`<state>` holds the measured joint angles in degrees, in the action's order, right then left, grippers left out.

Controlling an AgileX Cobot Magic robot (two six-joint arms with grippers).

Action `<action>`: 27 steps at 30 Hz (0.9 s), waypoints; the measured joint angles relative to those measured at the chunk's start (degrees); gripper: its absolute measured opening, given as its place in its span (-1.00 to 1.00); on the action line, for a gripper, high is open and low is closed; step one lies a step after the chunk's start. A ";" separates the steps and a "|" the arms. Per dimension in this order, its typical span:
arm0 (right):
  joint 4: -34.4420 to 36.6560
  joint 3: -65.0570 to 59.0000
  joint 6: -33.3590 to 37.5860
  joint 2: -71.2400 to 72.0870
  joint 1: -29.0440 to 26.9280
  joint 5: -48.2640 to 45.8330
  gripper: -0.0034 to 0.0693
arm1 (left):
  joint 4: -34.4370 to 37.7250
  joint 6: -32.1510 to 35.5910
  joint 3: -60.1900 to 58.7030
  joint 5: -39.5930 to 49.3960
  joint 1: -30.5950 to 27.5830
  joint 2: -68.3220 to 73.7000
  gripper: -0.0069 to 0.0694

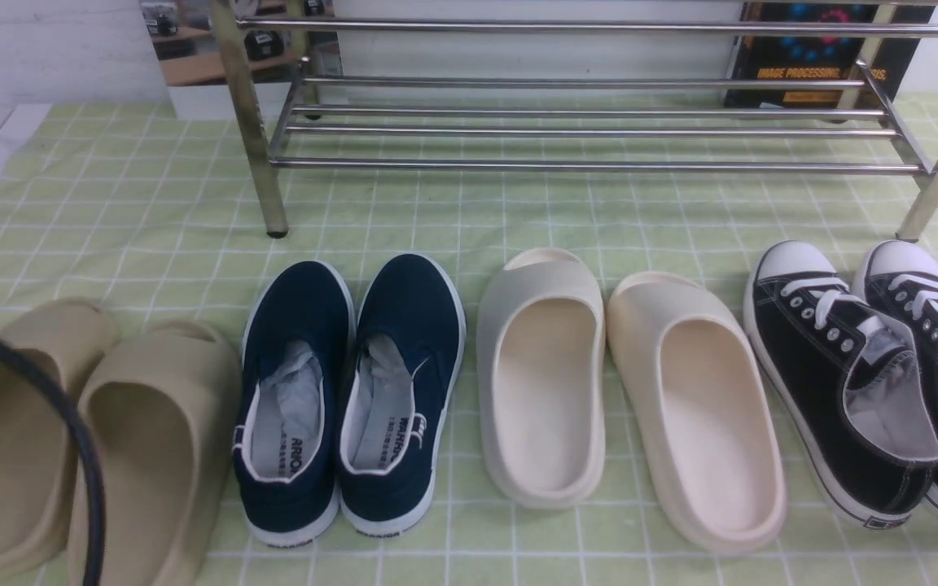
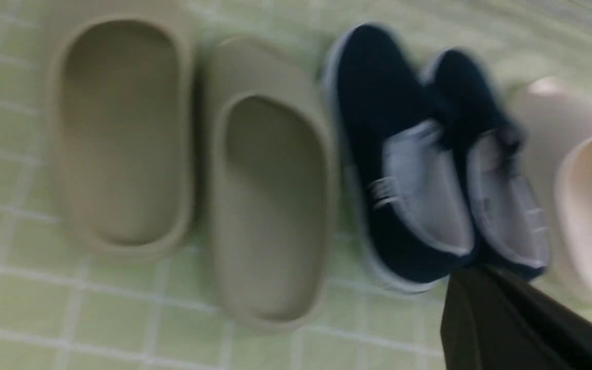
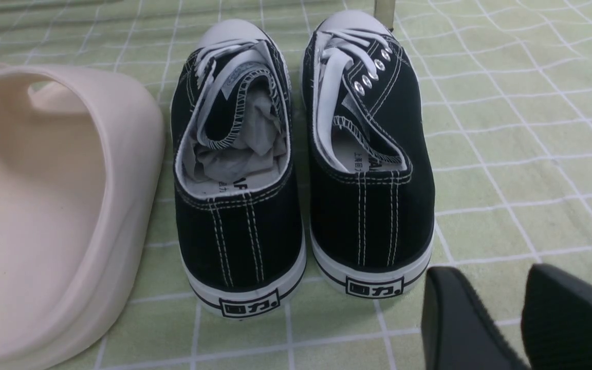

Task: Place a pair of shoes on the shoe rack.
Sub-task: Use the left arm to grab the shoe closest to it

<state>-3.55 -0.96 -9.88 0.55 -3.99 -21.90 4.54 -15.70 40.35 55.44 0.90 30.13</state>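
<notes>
Sitting: navy shoes (image 1: 387,317) side by side, before rack (image 1: 583,165)
Left end effector (image 2: 481,298): clenched, empty
Right end effector (image 3: 496,280): released, by black sneakers (image 3: 368,216)

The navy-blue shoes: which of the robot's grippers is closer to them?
Left. The left gripper hangs shut high over the table, nearer to the navy-blue shoes; the right gripper sits open behind the black lace-up sneakers, at the row's far end.

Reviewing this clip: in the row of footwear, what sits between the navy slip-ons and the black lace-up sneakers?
Only the pair of cream foam slides, lying side by side with toes toward the rack; the front view shows the whole stretch.
</notes>
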 joint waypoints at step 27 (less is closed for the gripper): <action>0.00 0.00 0.00 0.00 0.00 0.00 -0.25 | -1.22 -4.51 17.34 -9.41 15.50 57.00 0.31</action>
<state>-3.55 -0.96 -9.88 0.55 -3.99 -21.90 3.32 -20.21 57.68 46.04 16.40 87.12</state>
